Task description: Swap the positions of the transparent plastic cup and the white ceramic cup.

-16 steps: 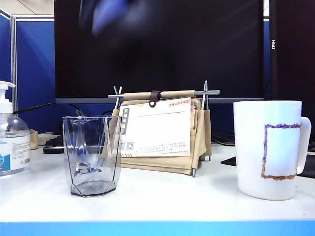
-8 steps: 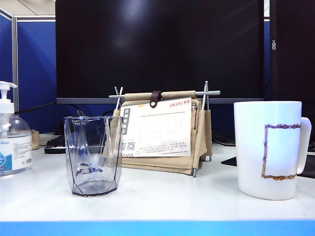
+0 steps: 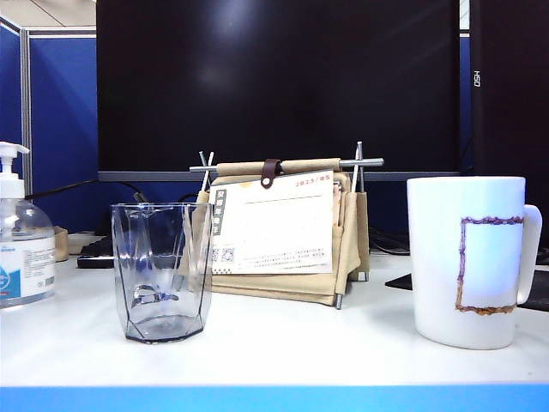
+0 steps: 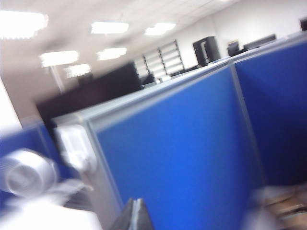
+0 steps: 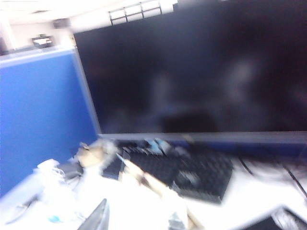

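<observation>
The clear cup (image 3: pixel 162 272) stands upright near the bench's (image 3: pixel 283 343) front left, the mug (image 3: pixel 468 261) upright at its front right, well apart, both where they stood a second ago. The blurred blue shape then overhead is gone. The left tool (image 4: pixel 134 215) is pressed together, empty. The right tool (image 5: pixel 96 218) shows one finger only; it is part open.
</observation>
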{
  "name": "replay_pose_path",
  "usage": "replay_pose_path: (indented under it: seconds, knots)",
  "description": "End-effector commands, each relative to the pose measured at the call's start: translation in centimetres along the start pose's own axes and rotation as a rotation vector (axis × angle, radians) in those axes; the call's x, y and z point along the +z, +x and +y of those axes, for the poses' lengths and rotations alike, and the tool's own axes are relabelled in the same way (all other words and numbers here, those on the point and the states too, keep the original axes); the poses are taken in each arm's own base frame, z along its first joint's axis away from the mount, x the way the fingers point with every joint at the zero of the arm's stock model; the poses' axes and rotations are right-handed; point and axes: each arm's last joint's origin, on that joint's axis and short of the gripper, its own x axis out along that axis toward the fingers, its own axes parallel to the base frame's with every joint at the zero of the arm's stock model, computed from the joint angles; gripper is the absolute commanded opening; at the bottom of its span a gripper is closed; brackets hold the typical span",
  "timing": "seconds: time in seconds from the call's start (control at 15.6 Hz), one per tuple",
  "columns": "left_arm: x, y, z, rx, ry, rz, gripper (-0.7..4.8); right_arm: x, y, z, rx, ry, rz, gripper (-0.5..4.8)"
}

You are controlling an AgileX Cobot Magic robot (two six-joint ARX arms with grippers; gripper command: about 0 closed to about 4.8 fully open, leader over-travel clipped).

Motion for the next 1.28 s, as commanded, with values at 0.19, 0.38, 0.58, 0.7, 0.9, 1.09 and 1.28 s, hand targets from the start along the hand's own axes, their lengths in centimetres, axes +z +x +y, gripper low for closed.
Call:
replay_pose_path:
  seconds: [0.19, 0.38, 0.58, 0.7, 0.9, 1.09, 1.28]
  knots:
    - [-3.6, 0.7, -5.6, -0.299, -0.376, 0.096, -0.06, -6.0, 1.2, -0.4, -0.008, -0.009, 0.080, 1.48]
    - [-6.7, 2.0, -8.4, -0.364, -0.587, 0.169, -0.06, -8.8, 2.4, -0.5, -0.017, -0.032, 0.145, 1.48]
    - [-10.1, 3.0, -10.8, -0.439, -0.659, 0.199, -0.06, -12.0, 3.7, -0.4, -0.015, -0.030, 0.140, 1.48]
    - [-12.6, 3.2, -12.2, -0.445, -0.645, 0.249, -0.06, -14.9, 4.6, -0.6, -0.015, 0.002, 0.130, 1.48]
    - [-16.1, 3.2, -13.9, -0.460, -0.635, 0.318, -0.06, -18.7, 5.1, -1.0, -0.022, 0.040, 0.146, 1.48]
    - [-18.3, 3.0, -14.9, -0.468, -0.623, 0.360, -0.06, -19.6, 5.0, -1.2, -0.043, 0.014, 0.216, 1.48]
    - [-19.9, 2.5, -15.4, -0.471, -0.592, 0.463, -0.06, -20.3, 4.8, -1.5, -0.103, -0.027, 0.277, 1.48]
